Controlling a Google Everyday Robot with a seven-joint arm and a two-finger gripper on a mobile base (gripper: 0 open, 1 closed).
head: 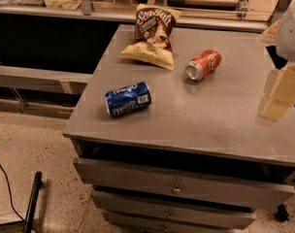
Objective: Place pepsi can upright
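Pepsi can (128, 99) is lying sideways, axis running left-right, one orange can (204, 64) beyond; claw (281, 93) is hovering right, fully open.

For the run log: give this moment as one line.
dark blue aluminium pepsi can: on its side, not yet upright | surface: grey cabinet top | gripper: far right, apart from can

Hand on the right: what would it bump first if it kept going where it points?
Probably the bare table top, short of the orange can; the hand points down-left at the picture's right edge. Depth is unclear.
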